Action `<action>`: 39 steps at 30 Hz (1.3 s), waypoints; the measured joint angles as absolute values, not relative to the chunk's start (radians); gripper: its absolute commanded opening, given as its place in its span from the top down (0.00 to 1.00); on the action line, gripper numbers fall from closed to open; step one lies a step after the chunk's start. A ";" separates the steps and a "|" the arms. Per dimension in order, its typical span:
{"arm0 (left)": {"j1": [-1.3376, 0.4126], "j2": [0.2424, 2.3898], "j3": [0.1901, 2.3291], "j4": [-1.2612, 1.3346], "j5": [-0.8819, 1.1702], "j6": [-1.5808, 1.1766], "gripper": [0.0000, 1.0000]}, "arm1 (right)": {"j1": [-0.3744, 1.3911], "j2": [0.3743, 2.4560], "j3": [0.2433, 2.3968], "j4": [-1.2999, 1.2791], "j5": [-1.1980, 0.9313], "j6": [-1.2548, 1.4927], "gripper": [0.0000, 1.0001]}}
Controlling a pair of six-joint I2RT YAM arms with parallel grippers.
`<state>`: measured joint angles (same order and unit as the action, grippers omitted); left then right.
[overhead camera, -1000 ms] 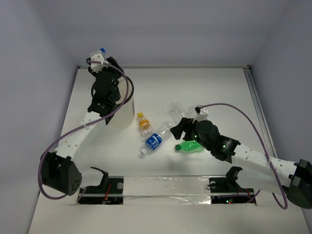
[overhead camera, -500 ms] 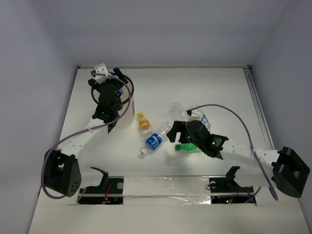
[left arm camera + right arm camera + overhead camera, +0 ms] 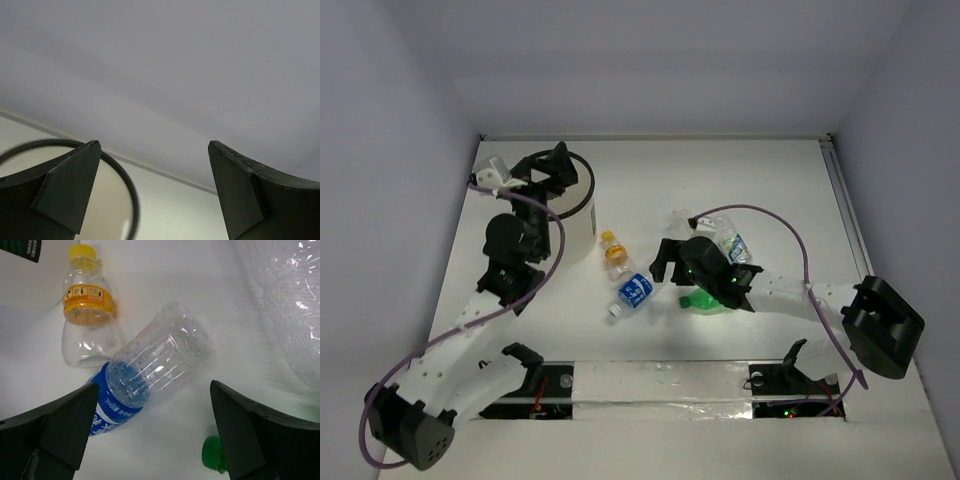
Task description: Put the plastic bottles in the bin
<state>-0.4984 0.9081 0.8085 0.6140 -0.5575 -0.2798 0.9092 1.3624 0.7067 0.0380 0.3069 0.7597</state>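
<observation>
**Plastic bottles (image 3: 635, 290) lie outside the bin (image 3: 580, 235); the coming grasp may slip**

The biggest risk is at the right gripper (image 3: 153, 386). Its jaws are spread wide, one on each side of the blue-label bottle (image 3: 150, 375), and they hold nothing. This bottle lies on its side in the middle of the wrist view. It is round, smooth and thin, so I judge that it can roll away, shoot out or be crushed when the jaws close.

The small orange bottle (image 3: 87, 315) lies just beside it in the upper left of that frame. Whether the two touch, I cannot tell. A push could send it off. The green cap (image 3: 212, 455) of the green bottle (image 3: 705, 302) is near the lower right finger and could be caught too.

The left gripper (image 3: 155, 145) also has spread jaws, with nothing between them. It hangs over the bin in the upper left of the top view, with the black rim (image 3: 131, 200) below it. An arm carrying a bottle there might meet it.

The bottles look empty, clear and ribbed. A large clear bottle (image 3: 290, 305) fills the upper right of the wrist view. In the top view they cluster in the centre of the table (image 3: 770, 180), right of the bin and apart from it. What is inside the bin I cannot see.
</observation>
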 measured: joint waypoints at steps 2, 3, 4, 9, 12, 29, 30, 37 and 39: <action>-0.550 0.828 0.764 0.603 -0.533 -0.320 0.17 | 0.909 1.397 0.727 0.036 0.323 0.775 0.01; -0.583 0.787 0.733 0.594 -0.524 -0.338 0.18 | 0.909 1.412 0.737 0.036 0.330 0.784 0.01; -0.614 0.747 0.699 0.582 -0.515 -0.354 0.19 | 0.909 1.426 0.746 0.033 0.339 0.792 0.01; -0.738 0.617 0.598 0.470 -0.476 -0.404 0.20 | 0.908 1.486 0.793 0.028 0.369 0.838 0.00; -0.754 0.564 0.567 0.409 -0.449 -0.431 0.20 | 0.897 1.521 0.814 0.026 0.374 0.866 0.00; -0.759 0.396 0.462 0.320 -0.339 -0.492 0.21 | 0.831 1.653 0.854 0.004 0.374 0.912 0.26; -0.759 0.396 0.456 0.319 -0.338 -0.492 0.21 | 0.832 1.653 0.857 0.005 0.374 0.910 0.28; -0.759 0.389 0.451 0.318 -0.326 -0.492 0.21 | 0.832 1.598 0.857 -0.010 0.372 0.906 0.44; -0.759 0.384 0.451 0.317 -0.324 -0.492 0.21 | 0.832 1.539 0.847 -0.030 0.371 0.896 0.46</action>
